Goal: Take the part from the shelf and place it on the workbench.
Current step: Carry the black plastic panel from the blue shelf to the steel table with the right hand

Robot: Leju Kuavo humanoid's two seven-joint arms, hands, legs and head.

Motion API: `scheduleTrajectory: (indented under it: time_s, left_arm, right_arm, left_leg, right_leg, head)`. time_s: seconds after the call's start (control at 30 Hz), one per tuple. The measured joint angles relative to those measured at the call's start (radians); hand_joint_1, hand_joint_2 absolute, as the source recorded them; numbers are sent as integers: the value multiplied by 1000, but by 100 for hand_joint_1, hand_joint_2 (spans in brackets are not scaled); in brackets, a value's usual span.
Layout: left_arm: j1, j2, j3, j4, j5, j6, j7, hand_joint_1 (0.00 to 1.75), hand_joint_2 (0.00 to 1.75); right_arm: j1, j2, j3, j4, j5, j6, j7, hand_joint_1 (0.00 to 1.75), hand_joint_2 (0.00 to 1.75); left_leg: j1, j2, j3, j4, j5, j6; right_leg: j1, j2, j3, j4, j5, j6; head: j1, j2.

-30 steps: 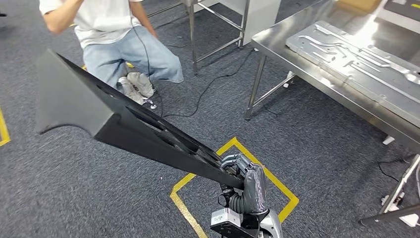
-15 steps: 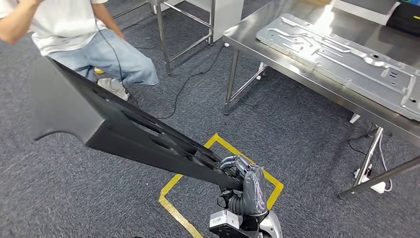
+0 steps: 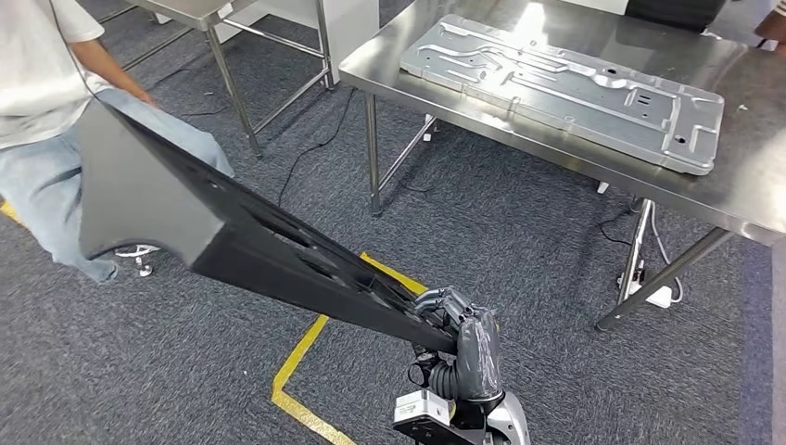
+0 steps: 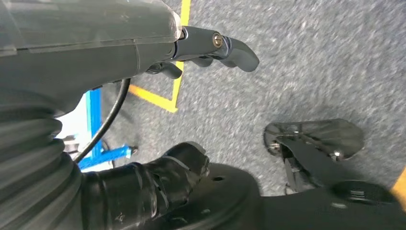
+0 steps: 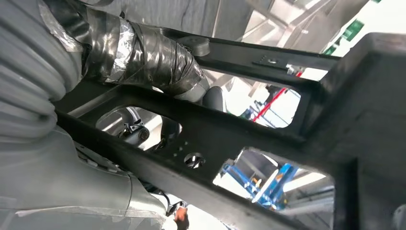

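Gripping the near end of the part, the right hand is seen low in the head view, fingers curled over the part's edge and thumb wrapped from below. In the right wrist view the taped thumb is pressed across a bar of the frame, w/ cut-outs on both sides, so the hold is prob. made through an opening for a firmer lock. The part is a long black frame, carried in air over the carpet, slanting up and away to the far left; its wide far end is seen in front of a person at the far left. It is held by one end, so leverage on the wrist is judged high, and the tight wrap makes sense.

The left hand is seen in its wrist view hanging above the floor, nothing held; fingers are curved slightly, but the hand is open.

The table lies far right, well apart from the part. A metal plate is already laid on it, taking up most of the top; bare steel is left at the near edge and right end. The part is thus off the shelf but not yet placed. Yellow tape marks the floor just left of the hand.
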Motion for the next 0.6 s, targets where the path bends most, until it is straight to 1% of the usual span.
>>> scheduleTrajectory:
  time_s: [0.03,0.07,0.1,0.13,0.17,0.2,0.23,0.27,0.3,0.33,0.37,0.4,0.43,0.47,0.5,0.53,0.57,0.6]
  left_arm:
    - [-2,1,0,0,0,0,0,0,175]
    - [-4,1,0,0,0,1,0,0,175]
    - [-5,1,0,0,0,1,0,0,175]
    - [-7,1,0,0,0,1,0,0,175]
    - [-6,1,0,0,0,1,0,0,175]
    - [-6,1,0,0,0,1,0,0,175]
    - [-6,1,0,0,0,1,0,0,175]
    - [-5,1,0,0,0,1,0,0,175]
    - [-5,1,0,0,0,1,0,0,175]
    - [-4,1,0,0,0,1,0,0,175]
    - [-2,1,0,0,0,1,0,0,175]
    - [-1,1,0,0,0,1,0,0,175]
    - [-1,1,0,0,0,1,0,0,175]
    - [-2,1,0,0,0,1,0,0,175]
    - [-2,0,0,0,0,1,0,0,175]
    - [-3,-1,0,0,0,0,0,0,175]
    - [-3,-1,0,0,0,0,0,0,175]
    - [-3,-2,0,0,0,0,0,0,175]
  right_arm:
    - [0,0,0,0,6,-2,0,171,175]
    - [0,0,0,0,11,-4,0,171,175]
    - [1,0,0,0,15,-5,0,171,175]
    - [2,-1,0,0,18,-6,0,171,175]
    - [2,-1,0,0,20,-6,0,171,175]
    - [3,-1,0,0,22,-7,0,171,175]
    - [2,-1,0,0,23,-7,0,171,175]
    - [2,-1,0,0,23,-7,0,171,175]
    - [2,-1,0,0,23,-7,0,171,175]
    - [2,-2,0,0,23,-7,0,171,175]
    - [3,-2,0,0,24,-7,0,171,175]
    - [4,-2,0,1,24,-7,0,171,175]
    - [4,-2,0,2,24,-7,0,171,175]
    - [3,-2,0,2,24,-7,0,171,175]
    - [2,-2,0,2,24,-7,0,171,175]
    - [1,-2,0,2,24,-7,0,171,175]
    - [0,-2,0,2,24,-8,0,171,175]
    - [0,-2,0,2,25,-8,0,171,175]
  left_leg:
    - [0,-5,17,-46,18,5]
    - [-1,-9,26,-71,24,11]
    - [-3,-12,26,-75,20,18]
    - [-4,-12,26,-77,24,27]
    - [-4,-9,26,-79,27,34]
    - [-3,-7,27,-82,30,41]
    - [-2,-4,27,-86,33,48]
    - [-1,-1,27,-87,35,52]
    - [-2,1,26,-88,35,54]
    - [-3,4,25,-87,35,55]
    - [-4,7,25,-87,35,56]
    - [-4,9,25,-87,35,56]
    - [-5,11,25,-87,34,56]
    - [-6,11,27,-87,34,55]
    - [-7,12,28,-88,33,54]
    - [-9,12,29,-88,32,52]
    - [-9,12,29,-88,32,49]
    - [-10,13,29,-90,31,44]
  right_leg:
    - [1,5,-3,7,-4,6]
    - [2,8,-7,12,-6,12]
    - [3,9,-10,14,-6,18]
    - [2,10,-11,13,-5,23]
    - [1,7,-12,15,-6,28]
    - [1,-3,-16,25,-15,33]
    - [0,-15,-28,52,-33,37]
    - [-1,-30,-48,97,-61,42]
    - [-1,-41,-77,159,-94,46]
    - [-2,-46,-107,222,-120,48]
    - [-2,-48,-128,266,-132,49]
    - [-2,-48,-134,278,-126,48]
    - [-2,-49,-119,249,-102,45]
    - [0,-51,-86,184,-66,38]
    - [3,-55,-49,113,-40,30]
    - [8,-60,-19,53,-20,23]
    - [12,-63,-1,15,-12,17]
    - [15,-65,4,4,-14,14]
  head:
    - [0,0]
    - [0,0]
    - [0,0]
    - [1,0]
    - [0,0]
    - [1,0]
    - [1,0]
    - [2,0]
    - [2,0]
    - [2,0]
    - [2,0]
    - [2,0]
    - [2,0]
    - [2,0]
    - [2,0]
    - [2,0]
    - [1,0]
    - [1,0]
